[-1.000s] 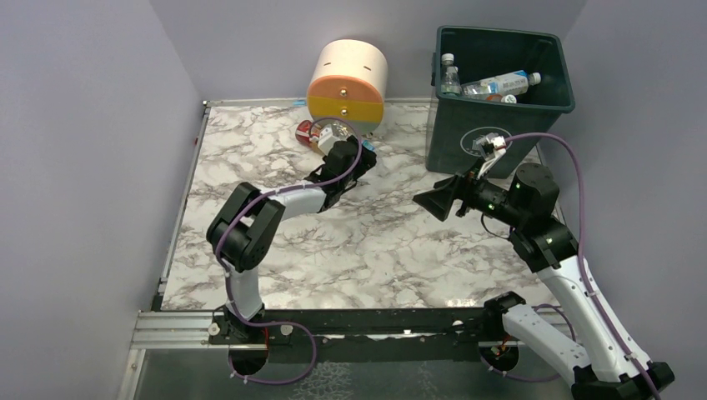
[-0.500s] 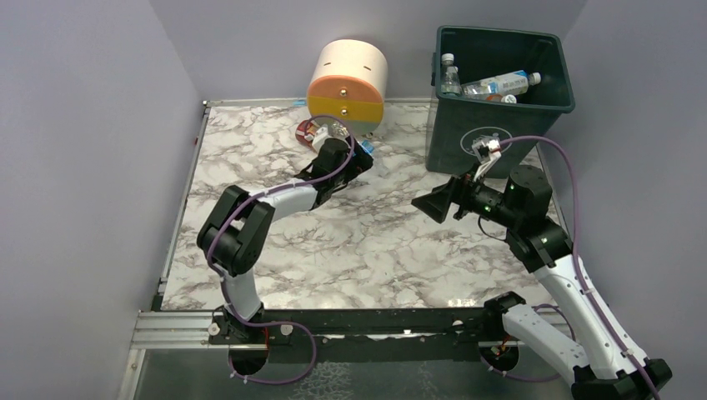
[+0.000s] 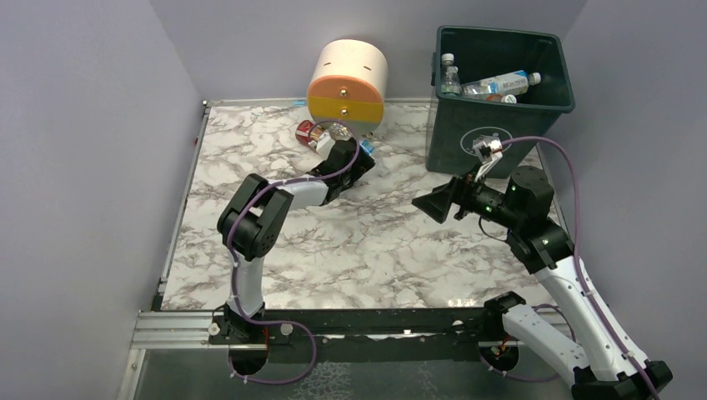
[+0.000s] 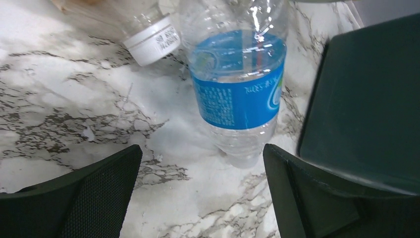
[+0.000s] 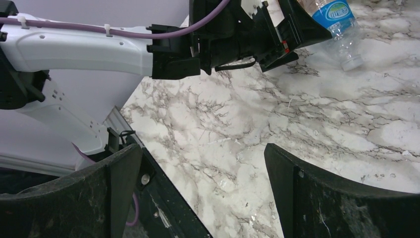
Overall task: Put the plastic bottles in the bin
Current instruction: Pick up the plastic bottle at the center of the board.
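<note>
My left tool [image 4: 200, 161] stands wide open and empty; a blue-labelled bottle [image 4: 236, 94] lies just ahead. It looks light, thin-walled, slippery: I would pinch across the label.

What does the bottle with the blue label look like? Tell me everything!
The blue-label bottle is see-through, shiny plastic. A bright blue label with pale print wraps round its middle. It lies on its side on the marble table, with its narrow end pointing toward the left hand. That hand is open just in front of it and is not touching it. Another clear bottle with a white cap lies close beside it.
</note>
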`<state>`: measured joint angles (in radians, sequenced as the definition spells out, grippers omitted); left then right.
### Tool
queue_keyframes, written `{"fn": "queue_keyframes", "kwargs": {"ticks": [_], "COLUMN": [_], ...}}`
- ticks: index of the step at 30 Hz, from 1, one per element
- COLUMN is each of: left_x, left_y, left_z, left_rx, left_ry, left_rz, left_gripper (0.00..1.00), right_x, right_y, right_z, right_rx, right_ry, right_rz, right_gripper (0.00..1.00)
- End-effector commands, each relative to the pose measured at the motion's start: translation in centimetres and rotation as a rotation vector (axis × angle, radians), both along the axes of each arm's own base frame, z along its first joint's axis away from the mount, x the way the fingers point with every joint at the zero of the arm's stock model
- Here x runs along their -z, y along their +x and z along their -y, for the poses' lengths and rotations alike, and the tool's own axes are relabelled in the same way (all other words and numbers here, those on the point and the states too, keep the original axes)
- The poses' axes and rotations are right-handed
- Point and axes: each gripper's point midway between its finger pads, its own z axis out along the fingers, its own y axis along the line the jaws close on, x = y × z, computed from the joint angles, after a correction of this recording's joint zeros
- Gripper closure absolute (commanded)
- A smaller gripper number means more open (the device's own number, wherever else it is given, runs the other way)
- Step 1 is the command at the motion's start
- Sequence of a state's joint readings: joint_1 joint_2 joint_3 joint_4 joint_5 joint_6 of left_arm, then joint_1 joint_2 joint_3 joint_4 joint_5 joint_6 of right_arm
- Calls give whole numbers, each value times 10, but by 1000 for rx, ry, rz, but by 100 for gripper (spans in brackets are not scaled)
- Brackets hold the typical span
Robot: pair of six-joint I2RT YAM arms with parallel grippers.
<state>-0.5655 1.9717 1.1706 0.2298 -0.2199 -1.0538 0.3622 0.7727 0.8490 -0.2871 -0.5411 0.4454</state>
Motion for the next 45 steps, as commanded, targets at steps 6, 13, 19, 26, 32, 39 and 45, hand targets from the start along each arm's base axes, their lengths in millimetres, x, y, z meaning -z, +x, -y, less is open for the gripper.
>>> {"fn": "queue_keyframes", "kwargs": {"ticks": [6,13,19,26,32,39,45], "left_x": [3,7,-15,-13,-20,-21,-23], "left_y": [24,29,23,32,40,61,67], "left_z": [1,7,3,15,27,37,34], "left_rx": [-119,-133,-158,-173,-177,-202,-234], "left_ry": [-8,-30,-55,-120,-162,-174,-170], "left_rz": [49,56,116,120,158,186,200], "left_gripper": [1,1,1,1,1,1,1], "right_x": [1,2,9,15,18,17,17], "right_y": [-6,-2,1,2,3,0,-1], "right_z": [-3,-4,-4,-8,-6,-5,-4], "right_rx": [-31,-31,-29,-46,-38,-36,-30], "right_ry": [7,-5,-14,-11,-16,-17,-21], "right_rz": [6,9,-1,-8,-14,-14,-12], "right_gripper": [3,3,3,3,3,3,3]}}
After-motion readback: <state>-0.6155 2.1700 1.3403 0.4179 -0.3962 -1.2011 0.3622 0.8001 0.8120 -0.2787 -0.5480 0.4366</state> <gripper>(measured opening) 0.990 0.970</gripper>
